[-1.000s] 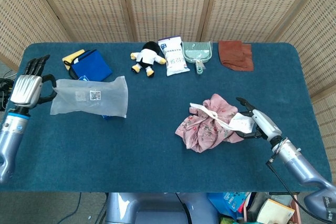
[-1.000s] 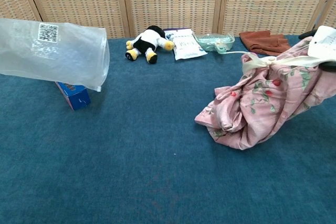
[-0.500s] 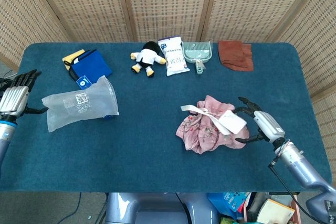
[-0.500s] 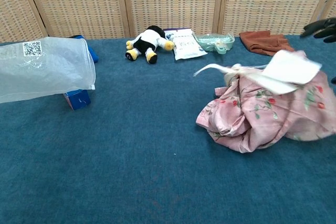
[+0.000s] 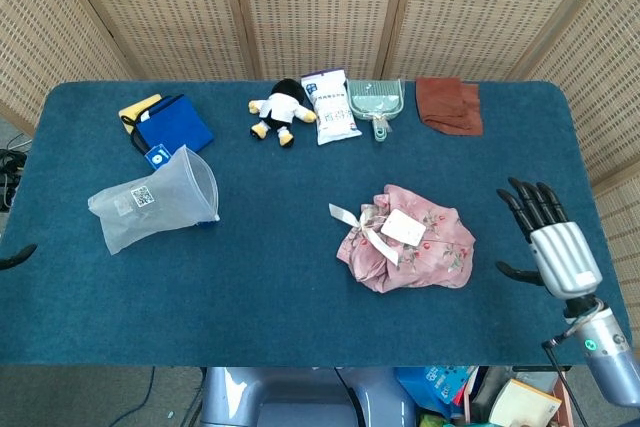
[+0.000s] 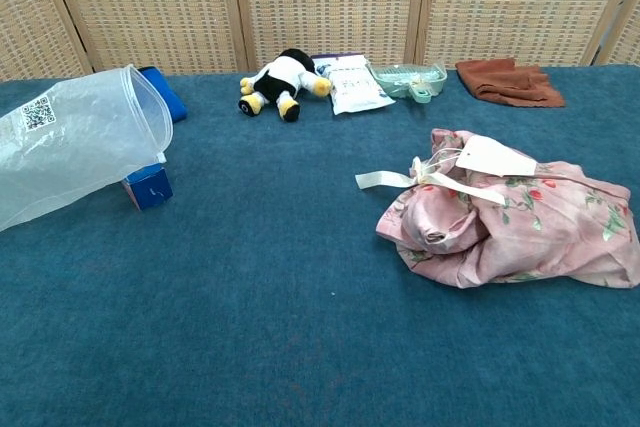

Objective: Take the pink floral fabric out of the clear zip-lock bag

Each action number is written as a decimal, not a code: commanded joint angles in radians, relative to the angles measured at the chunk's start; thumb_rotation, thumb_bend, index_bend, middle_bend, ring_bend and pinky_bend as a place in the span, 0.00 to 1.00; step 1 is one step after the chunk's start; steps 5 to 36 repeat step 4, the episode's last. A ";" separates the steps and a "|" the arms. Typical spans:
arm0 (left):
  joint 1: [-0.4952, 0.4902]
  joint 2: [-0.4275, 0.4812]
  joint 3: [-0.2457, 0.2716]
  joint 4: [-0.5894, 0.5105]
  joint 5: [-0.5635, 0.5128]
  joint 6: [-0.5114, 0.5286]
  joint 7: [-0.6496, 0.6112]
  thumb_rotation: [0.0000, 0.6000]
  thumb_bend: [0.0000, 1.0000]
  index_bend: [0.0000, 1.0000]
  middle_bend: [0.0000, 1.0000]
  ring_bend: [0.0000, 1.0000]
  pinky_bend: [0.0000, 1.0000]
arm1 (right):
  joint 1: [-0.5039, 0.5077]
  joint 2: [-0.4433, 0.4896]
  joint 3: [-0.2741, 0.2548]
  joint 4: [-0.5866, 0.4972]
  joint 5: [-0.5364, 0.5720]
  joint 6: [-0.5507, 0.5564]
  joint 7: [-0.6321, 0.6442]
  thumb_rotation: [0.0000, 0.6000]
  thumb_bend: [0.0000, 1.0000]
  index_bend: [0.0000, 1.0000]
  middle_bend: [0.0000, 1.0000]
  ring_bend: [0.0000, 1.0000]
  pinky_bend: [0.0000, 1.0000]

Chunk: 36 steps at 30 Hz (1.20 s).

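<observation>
The pink floral fabric (image 5: 405, 250) lies bunched on the blue table, right of centre, with a white tag (image 5: 403, 228) and a cream ribbon on top; the chest view shows the fabric (image 6: 520, 222) at the right. The clear zip-lock bag (image 5: 155, 209) lies empty at the left, its mouth gaping toward the right, and it fills the left edge of the chest view as the bag (image 6: 80, 142). My right hand (image 5: 555, 242) hovers to the right of the fabric, fingers spread, holding nothing. Only a dark tip of my left hand (image 5: 14, 256) shows at the left edge, apart from the bag.
Along the back edge sit a blue pouch (image 5: 172, 124), a plush toy (image 5: 283, 107), a white packet (image 5: 330, 105), a green dustpan (image 5: 377, 102) and a brown cloth (image 5: 449, 102). A small blue box (image 6: 148, 187) lies beside the bag's mouth.
My right hand let go of the fabric and drew back to the right; the fabric settled in a bunch. My left hand released the bag and withdrew past the left edge; the bag dropped onto the table.
</observation>
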 commanded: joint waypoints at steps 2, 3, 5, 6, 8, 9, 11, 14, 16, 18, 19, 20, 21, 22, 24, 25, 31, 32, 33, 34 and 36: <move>0.098 0.020 0.069 -0.106 0.018 0.082 0.105 1.00 0.06 0.00 0.00 0.00 0.00 | -0.093 -0.014 -0.031 -0.022 -0.029 0.109 -0.102 1.00 0.00 0.00 0.00 0.00 0.00; 0.104 0.020 0.073 -0.114 0.021 0.085 0.105 1.00 0.06 0.00 0.00 0.00 0.00 | -0.100 -0.017 -0.033 -0.022 -0.033 0.118 -0.108 1.00 0.00 0.00 0.00 0.00 0.00; 0.113 0.019 0.078 -0.121 0.027 0.089 0.101 1.00 0.06 0.00 0.00 0.00 0.00 | -0.111 -0.022 -0.037 -0.021 -0.039 0.133 -0.113 1.00 0.00 0.00 0.00 0.00 0.00; 0.113 0.019 0.078 -0.121 0.027 0.089 0.101 1.00 0.06 0.00 0.00 0.00 0.00 | -0.111 -0.022 -0.037 -0.021 -0.039 0.133 -0.113 1.00 0.00 0.00 0.00 0.00 0.00; 0.113 0.019 0.078 -0.121 0.027 0.089 0.101 1.00 0.06 0.00 0.00 0.00 0.00 | -0.111 -0.022 -0.037 -0.021 -0.039 0.133 -0.113 1.00 0.00 0.00 0.00 0.00 0.00; 0.113 0.019 0.078 -0.121 0.027 0.089 0.101 1.00 0.06 0.00 0.00 0.00 0.00 | -0.111 -0.022 -0.037 -0.021 -0.039 0.133 -0.113 1.00 0.00 0.00 0.00 0.00 0.00; 0.113 0.019 0.078 -0.121 0.027 0.089 0.101 1.00 0.06 0.00 0.00 0.00 0.00 | -0.111 -0.022 -0.037 -0.021 -0.039 0.133 -0.113 1.00 0.00 0.00 0.00 0.00 0.00; 0.113 0.019 0.078 -0.121 0.027 0.089 0.101 1.00 0.06 0.00 0.00 0.00 0.00 | -0.111 -0.022 -0.037 -0.021 -0.039 0.133 -0.113 1.00 0.00 0.00 0.00 0.00 0.00; 0.113 0.019 0.078 -0.121 0.027 0.089 0.101 1.00 0.06 0.00 0.00 0.00 0.00 | -0.111 -0.022 -0.037 -0.021 -0.039 0.133 -0.113 1.00 0.00 0.00 0.00 0.00 0.00; 0.113 0.019 0.078 -0.121 0.027 0.089 0.101 1.00 0.06 0.00 0.00 0.00 0.00 | -0.111 -0.022 -0.037 -0.021 -0.039 0.133 -0.113 1.00 0.00 0.00 0.00 0.00 0.00; 0.113 0.019 0.078 -0.121 0.027 0.089 0.101 1.00 0.06 0.00 0.00 0.00 0.00 | -0.111 -0.022 -0.037 -0.021 -0.039 0.133 -0.113 1.00 0.00 0.00 0.00 0.00 0.00; 0.113 0.019 0.078 -0.121 0.027 0.089 0.101 1.00 0.06 0.00 0.00 0.00 0.00 | -0.111 -0.022 -0.037 -0.021 -0.039 0.133 -0.113 1.00 0.00 0.00 0.00 0.00 0.00; 0.113 0.019 0.078 -0.121 0.027 0.089 0.101 1.00 0.06 0.00 0.00 0.00 0.00 | -0.111 -0.022 -0.037 -0.021 -0.039 0.133 -0.113 1.00 0.00 0.00 0.00 0.00 0.00; 0.113 0.019 0.078 -0.121 0.027 0.089 0.101 1.00 0.06 0.00 0.00 0.00 0.00 | -0.111 -0.022 -0.037 -0.021 -0.039 0.133 -0.113 1.00 0.00 0.00 0.00 0.00 0.00; 0.113 0.019 0.078 -0.121 0.027 0.089 0.101 1.00 0.06 0.00 0.00 0.00 0.00 | -0.111 -0.022 -0.037 -0.021 -0.039 0.133 -0.113 1.00 0.00 0.00 0.00 0.00 0.00; 0.113 0.019 0.078 -0.121 0.027 0.089 0.101 1.00 0.06 0.00 0.00 0.00 0.00 | -0.111 -0.022 -0.037 -0.021 -0.039 0.133 -0.113 1.00 0.00 0.00 0.00 0.00 0.00; 0.113 0.019 0.078 -0.121 0.027 0.089 0.101 1.00 0.06 0.00 0.00 0.00 0.00 | -0.111 -0.022 -0.037 -0.021 -0.039 0.133 -0.113 1.00 0.00 0.00 0.00 0.00 0.00; 0.113 0.019 0.078 -0.121 0.027 0.089 0.101 1.00 0.06 0.00 0.00 0.00 0.00 | -0.111 -0.022 -0.037 -0.021 -0.039 0.133 -0.113 1.00 0.00 0.00 0.00 0.00 0.00; 0.113 0.019 0.078 -0.121 0.027 0.089 0.101 1.00 0.06 0.00 0.00 0.00 0.00 | -0.111 -0.022 -0.037 -0.021 -0.039 0.133 -0.113 1.00 0.00 0.00 0.00 0.00 0.00; 0.113 0.019 0.078 -0.121 0.027 0.089 0.101 1.00 0.06 0.00 0.00 0.00 0.00 | -0.111 -0.022 -0.037 -0.021 -0.039 0.133 -0.113 1.00 0.00 0.00 0.00 0.00 0.00; 0.113 0.019 0.078 -0.121 0.027 0.089 0.101 1.00 0.06 0.00 0.00 0.00 0.00 | -0.111 -0.022 -0.037 -0.021 -0.039 0.133 -0.113 1.00 0.00 0.00 0.00 0.00 0.00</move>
